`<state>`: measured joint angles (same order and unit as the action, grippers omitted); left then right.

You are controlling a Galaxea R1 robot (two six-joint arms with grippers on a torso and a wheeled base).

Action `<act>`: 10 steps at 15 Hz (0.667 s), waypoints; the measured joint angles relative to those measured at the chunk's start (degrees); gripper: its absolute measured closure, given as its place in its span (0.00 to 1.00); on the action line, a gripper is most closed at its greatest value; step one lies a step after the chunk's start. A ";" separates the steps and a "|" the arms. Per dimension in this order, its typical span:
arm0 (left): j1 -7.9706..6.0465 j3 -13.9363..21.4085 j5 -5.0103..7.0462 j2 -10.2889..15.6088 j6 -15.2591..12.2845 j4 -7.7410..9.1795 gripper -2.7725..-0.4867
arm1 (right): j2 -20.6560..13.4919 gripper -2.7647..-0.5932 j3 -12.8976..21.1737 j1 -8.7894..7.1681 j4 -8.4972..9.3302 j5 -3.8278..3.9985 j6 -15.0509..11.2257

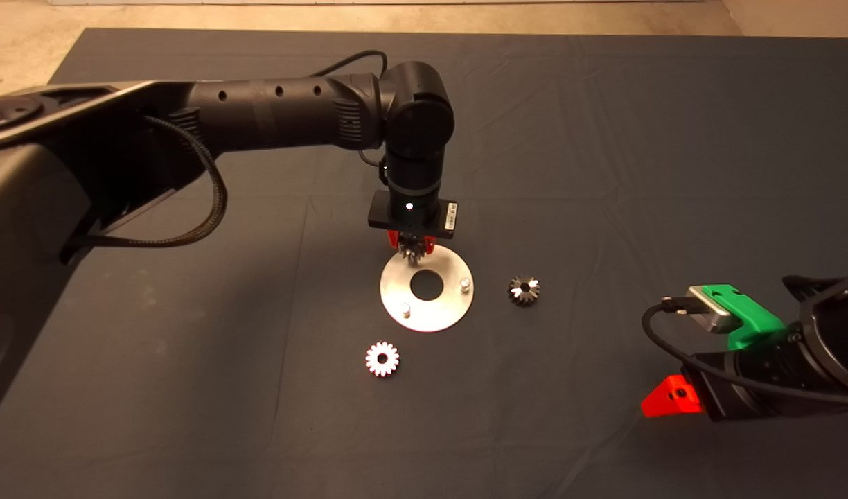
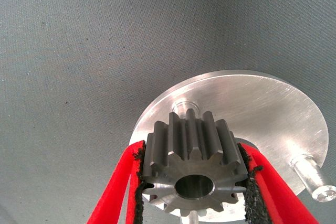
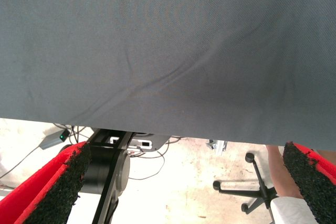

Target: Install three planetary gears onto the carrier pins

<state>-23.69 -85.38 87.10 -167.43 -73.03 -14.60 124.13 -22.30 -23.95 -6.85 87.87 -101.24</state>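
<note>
The round silver carrier plate (image 1: 438,305) lies mid-mat with two bare carrier pins showing, one (image 1: 465,283) on its right side and one (image 1: 406,310) at its near left. My left gripper (image 1: 411,248) hangs over the plate's far rim, shut on a dark grey planetary gear (image 2: 195,162) held between its red fingers (image 2: 118,187). In the left wrist view two pins stand out (image 2: 185,106) (image 2: 314,176). A second dark gear (image 1: 524,290) lies right of the plate. A bright gear (image 1: 382,359) lies nearer, left of the plate. My right gripper (image 1: 673,396) is parked at the lower right, open.
The dark mat (image 1: 604,152) covers the table, with wrinkles across its right half. Past the mat's edge the right wrist view shows a floor with cables, a chair base (image 3: 247,192) and a person's leg (image 3: 281,174).
</note>
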 joint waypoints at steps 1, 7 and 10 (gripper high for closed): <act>0.02 0.00 -0.02 0.00 0.00 0.00 0.79 | 0.02 0.02 0.00 0.01 0.00 0.00 0.02; 0.03 -0.83 -0.14 0.00 1.68 0.02 0.78 | 0.02 0.02 0.00 0.00 0.00 0.00 -0.01; 0.02 -0.89 -0.14 0.00 1.90 0.02 0.76 | 0.01 0.02 0.00 0.01 0.00 0.00 -0.01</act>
<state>-23.67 -86.27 86.96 -167.43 -71.13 -14.58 124.14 -22.30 -23.95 -6.85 87.87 -101.24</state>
